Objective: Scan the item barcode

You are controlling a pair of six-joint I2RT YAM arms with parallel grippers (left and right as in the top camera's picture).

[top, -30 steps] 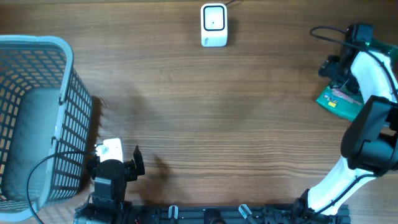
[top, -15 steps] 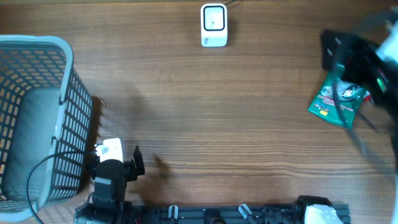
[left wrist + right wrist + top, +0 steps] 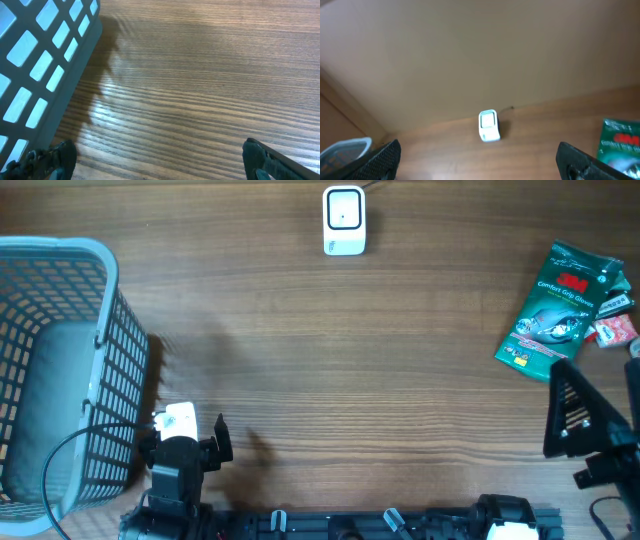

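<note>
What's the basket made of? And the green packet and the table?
The basket looks like matte grey-blue plastic: moulded grid walls. The green packet seems to be printed plastic film, slightly crinkled. The table shows wood grain, maybe laminate.

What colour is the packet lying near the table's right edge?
The packet is mostly green, with a red logo and white lettering; the overhead view shows it best.

Matt wood-grain table — glossy plastic packet

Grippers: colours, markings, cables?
Both are black. The left gripper has a white tag at the wrist and a thin black cable looping off it. The right gripper has long, ribbed-looking fingers.
</note>
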